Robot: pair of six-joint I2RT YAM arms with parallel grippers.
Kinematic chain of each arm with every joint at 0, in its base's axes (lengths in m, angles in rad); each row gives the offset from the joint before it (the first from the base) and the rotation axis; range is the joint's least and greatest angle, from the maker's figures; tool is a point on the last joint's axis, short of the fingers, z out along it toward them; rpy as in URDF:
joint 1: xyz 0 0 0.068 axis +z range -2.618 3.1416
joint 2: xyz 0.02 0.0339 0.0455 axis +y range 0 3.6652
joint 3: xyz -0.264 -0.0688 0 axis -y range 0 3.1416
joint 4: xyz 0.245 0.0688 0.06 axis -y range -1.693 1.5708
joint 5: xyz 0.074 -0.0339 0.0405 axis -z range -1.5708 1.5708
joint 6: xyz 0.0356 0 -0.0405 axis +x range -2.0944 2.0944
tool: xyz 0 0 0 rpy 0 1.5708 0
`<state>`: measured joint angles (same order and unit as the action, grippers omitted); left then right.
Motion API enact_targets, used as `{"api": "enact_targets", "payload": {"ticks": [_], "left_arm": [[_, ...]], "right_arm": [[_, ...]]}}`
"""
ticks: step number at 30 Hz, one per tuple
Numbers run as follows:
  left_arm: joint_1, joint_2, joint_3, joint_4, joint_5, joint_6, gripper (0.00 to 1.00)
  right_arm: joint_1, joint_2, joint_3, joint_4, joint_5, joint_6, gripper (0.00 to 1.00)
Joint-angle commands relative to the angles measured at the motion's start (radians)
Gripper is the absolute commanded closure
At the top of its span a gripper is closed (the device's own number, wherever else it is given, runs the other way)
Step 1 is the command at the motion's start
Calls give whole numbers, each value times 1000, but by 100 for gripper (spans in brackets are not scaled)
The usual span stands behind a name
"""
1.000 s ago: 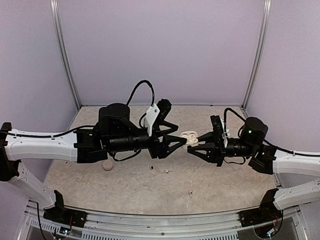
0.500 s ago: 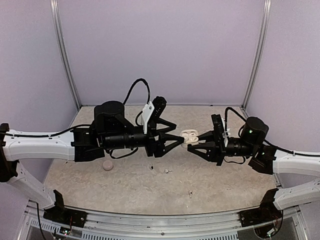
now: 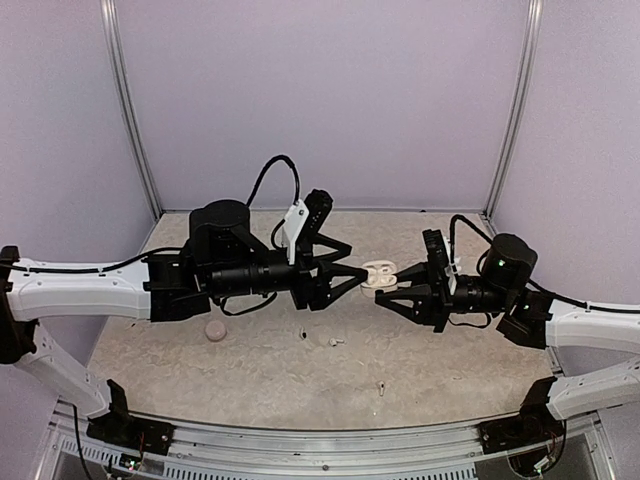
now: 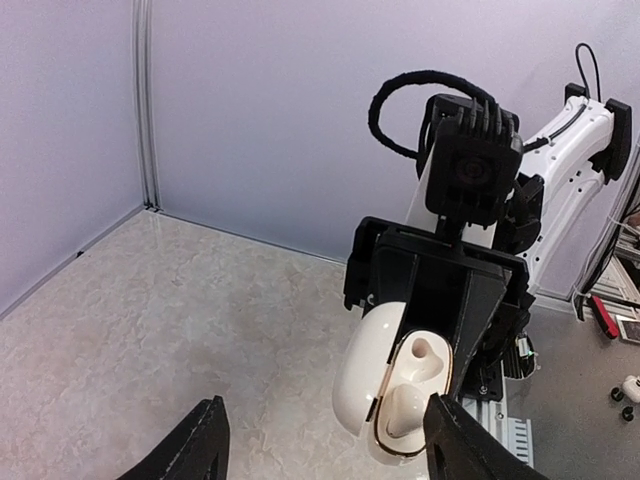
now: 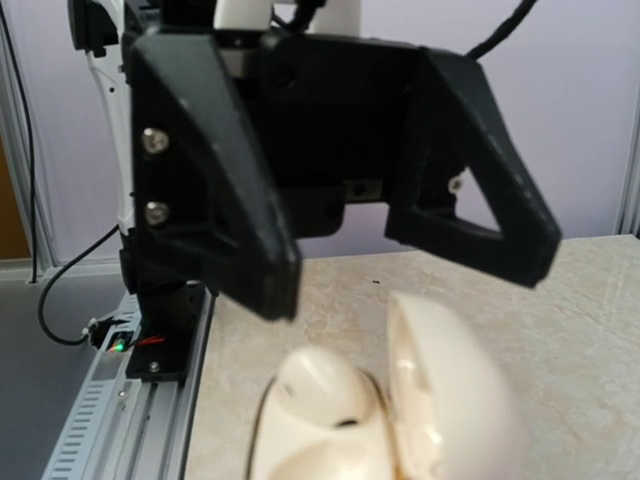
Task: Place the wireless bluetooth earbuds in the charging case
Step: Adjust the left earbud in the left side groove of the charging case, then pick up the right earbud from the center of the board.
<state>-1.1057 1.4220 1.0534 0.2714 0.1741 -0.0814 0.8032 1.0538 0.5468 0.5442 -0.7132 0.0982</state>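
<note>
The desk (image 3: 250, 370) is covered with a pale beige, marbled surface. It is enclosed on three sides by plain lilac walls (image 3: 320, 100), with metal posts (image 3: 130, 110) set in the back corners. A metal rail (image 3: 330, 440) is seen along the near edge.

Above the middle of the desk, the open white charging case (image 3: 378, 273) is clenched in the right hand (image 3: 388, 288) and held clear of the surface, its lid swung back. In the left wrist view a gold rim is shown around the case's lower half. It cannot be told whether the rounded shapes inside are an earbud or only the wells.

The left hand (image 3: 358, 277) is pointed at the case from just beside it. Its fingers (image 4: 200, 445) are spread wide and nothing is held between them.

The wireless bluetooth earbuds (image 3: 335, 341) are seen lying loose on the desk below the two hands. Two are near each other and a third is set nearer the rail. A round pinkish case (image 3: 214, 329) is seen resting on the desk under the left arm, well apart from them.
</note>
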Motion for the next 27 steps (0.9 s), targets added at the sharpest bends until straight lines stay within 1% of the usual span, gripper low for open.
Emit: {"api": "enact_targets", "payload": {"ticks": [1, 6, 10, 13, 15, 20, 22, 23, 27], "left_arm": [[4, 34, 59, -39, -17, 11, 33], [11, 51, 59, -65, -19, 13, 33], [53, -7, -22, -34, 3, 8, 31], [86, -21, -57, -78, -9, 25, 31], [98, -13, -75, -109, -20, 21, 31], [109, 40, -137, -116, -13, 4, 32], [110, 91, -155, -115, -22, 6, 35], [112, 106, -176, -86, -2, 7, 36], [108, 160, -290, 126, 31, -10, 38]], "right_arm": [[10, -13, 10, 24, -11, -4, 100], [2, -32, 2, 3, 9, 1, 100], [-52, -70, -33, 12, 3, 59, 100], [-102, -108, -62, 9, 2, 95, 100], [-129, -131, -76, -9, 12, 115, 100], [-178, -158, -95, -49, 11, 143, 100], [-190, -162, -101, -52, 8, 155, 100], [-195, -163, -103, -52, 6, 157, 100], [-204, -163, -107, -50, -1, 164, 100]]}}
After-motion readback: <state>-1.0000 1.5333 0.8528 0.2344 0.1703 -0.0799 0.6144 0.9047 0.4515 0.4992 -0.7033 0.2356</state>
